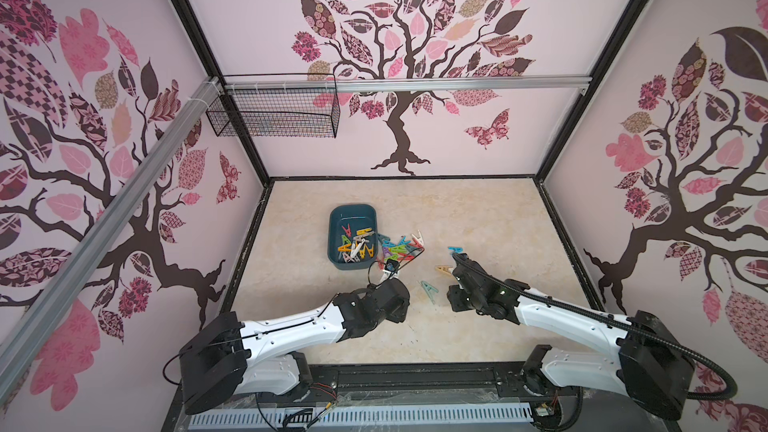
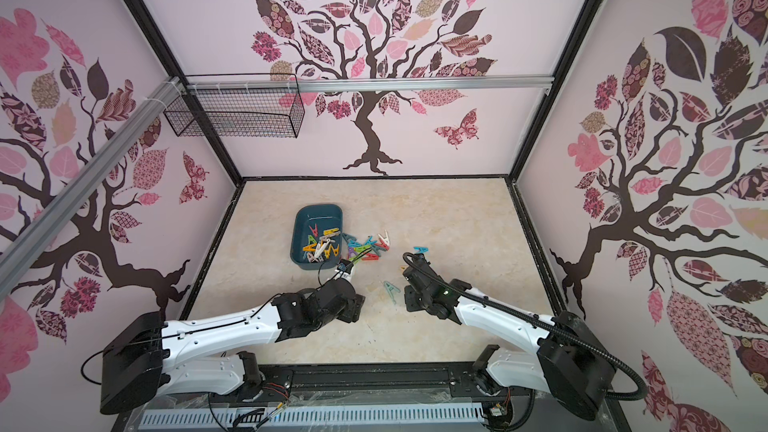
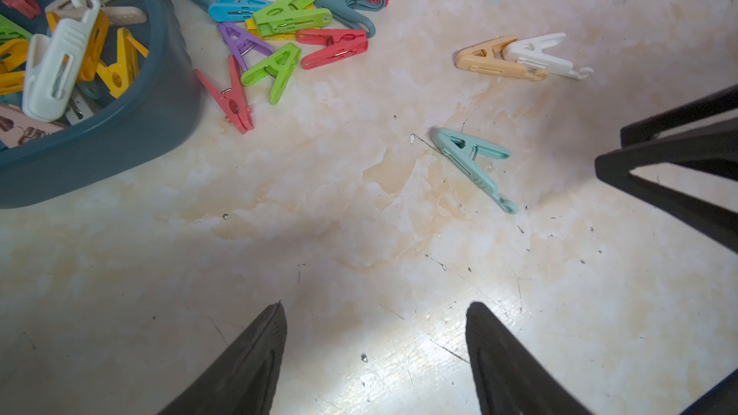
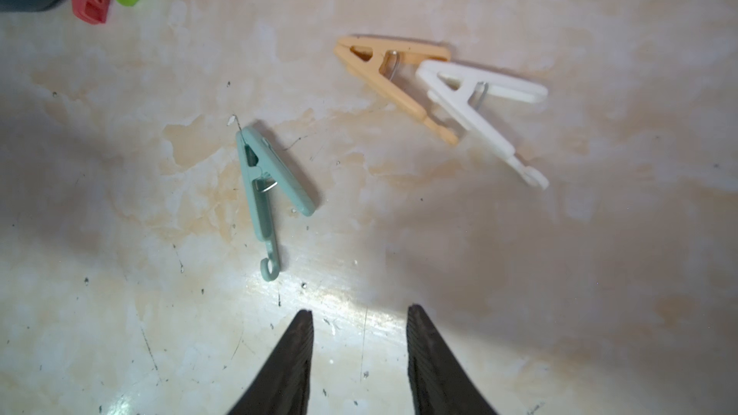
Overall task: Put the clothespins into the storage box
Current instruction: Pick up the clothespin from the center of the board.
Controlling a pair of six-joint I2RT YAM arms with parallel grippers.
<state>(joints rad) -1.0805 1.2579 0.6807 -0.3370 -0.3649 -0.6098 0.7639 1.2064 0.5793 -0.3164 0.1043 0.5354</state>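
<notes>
Clothespins point(image 1: 399, 245) scattered just beside a dark teal storage box point(image 1: 351, 214) already partly filled; two robot arms low over the table.
Left gripper point(image 3: 376, 309) gapes wide, empty; right gripper point(image 4: 360, 311) is narrower, also empty. Both face one mint pin point(image 4: 257, 201) lying flat, so they might collide or skid it away. The right wrist view shows a beige pin point(image 4: 395, 93) touching a white pin point(image 4: 479, 121); in both top views the arm mostly covers the white one.
</notes>
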